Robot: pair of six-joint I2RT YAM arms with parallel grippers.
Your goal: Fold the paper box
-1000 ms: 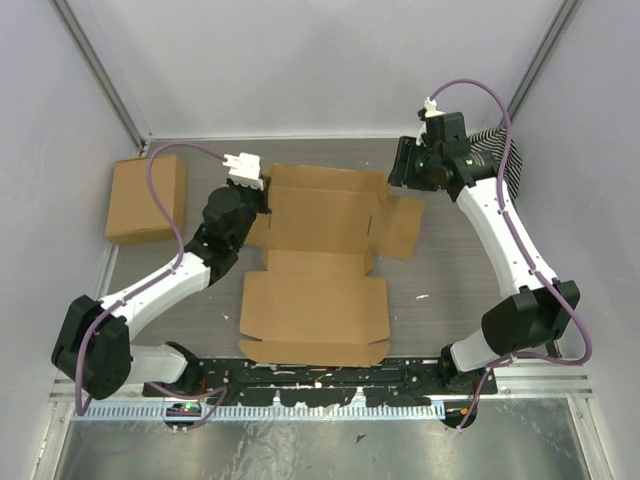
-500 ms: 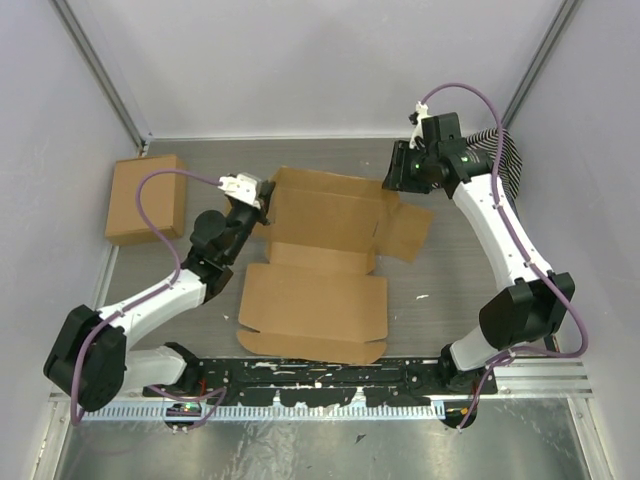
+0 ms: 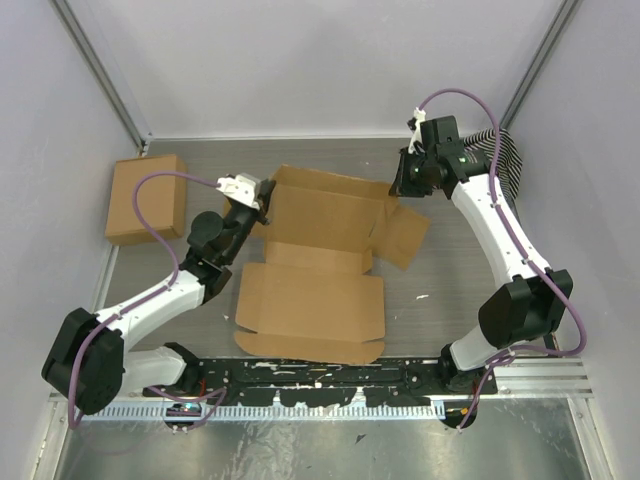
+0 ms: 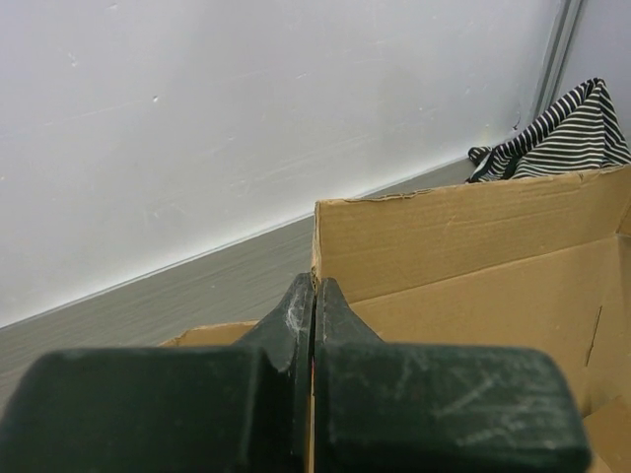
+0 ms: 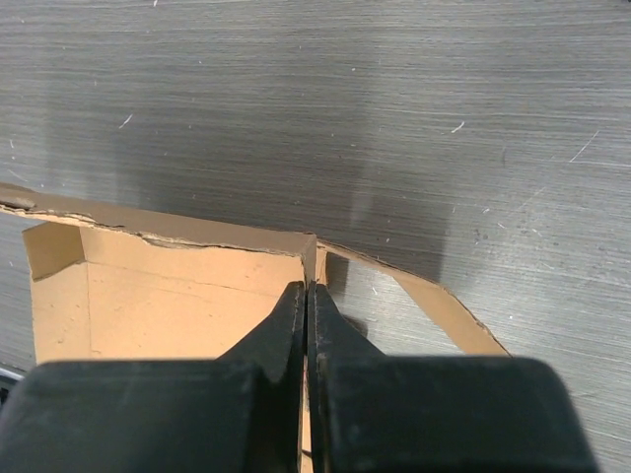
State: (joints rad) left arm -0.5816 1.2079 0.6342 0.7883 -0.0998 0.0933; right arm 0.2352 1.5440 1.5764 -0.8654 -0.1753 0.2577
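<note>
Brown cardboard of the paper box point(image 3: 310, 310) is spread mid-tabletop point(image 3: 450, 300), lid panel flat nearest the bases. Farther back, its rear corners are clamped in the closed left pincer point(image 4: 314, 296) and right pincer point(image 5: 308, 296), seemingly so the back wall is stood upright.

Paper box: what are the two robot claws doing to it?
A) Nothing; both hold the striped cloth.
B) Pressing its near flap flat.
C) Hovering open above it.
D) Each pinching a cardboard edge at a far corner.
D: in the wrist views the left gripper and right gripper are shut on raised edges of the paper box.
</note>
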